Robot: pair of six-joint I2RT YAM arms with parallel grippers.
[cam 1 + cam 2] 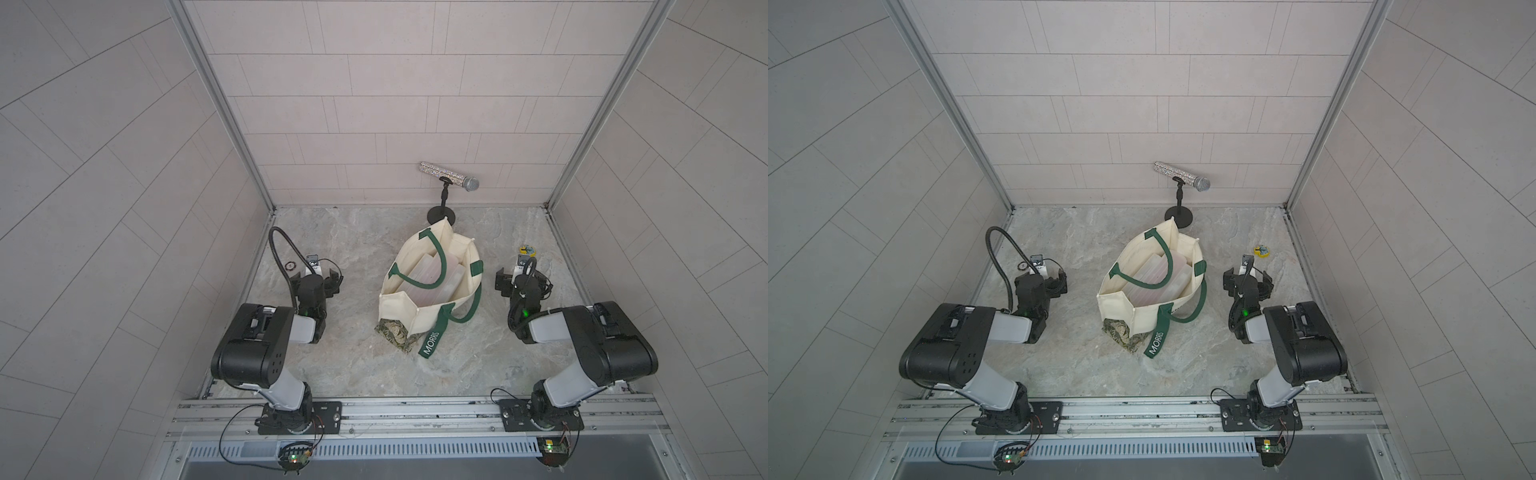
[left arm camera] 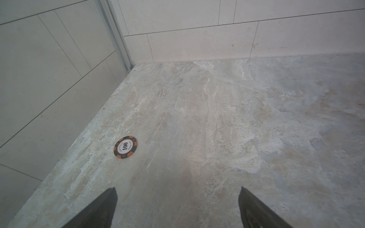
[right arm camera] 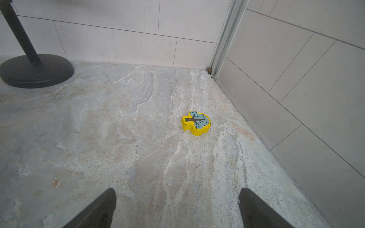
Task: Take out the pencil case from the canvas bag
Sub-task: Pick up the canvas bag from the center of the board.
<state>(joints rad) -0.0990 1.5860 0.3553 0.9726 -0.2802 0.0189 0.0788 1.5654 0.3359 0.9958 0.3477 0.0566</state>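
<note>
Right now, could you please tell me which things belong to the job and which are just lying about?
Job: cream canvas bag with green handles; pale flat cases inside it.
Lying about: glittery microphone on black stand; orange-black poker chip; yellow tree block.

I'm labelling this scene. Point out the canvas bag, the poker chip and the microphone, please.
canvas bag (image 1: 397,309): in a top view, on its cream near end wall.
poker chip (image 2: 125,147): left wrist view, on its white centre.
microphone (image 1: 455,177): in a top view, on its glittery handle.

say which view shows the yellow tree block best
The right wrist view: the yellow tree block lies close, painted top clear. In both top views it is tiny; the left wrist view lacks it.
</note>
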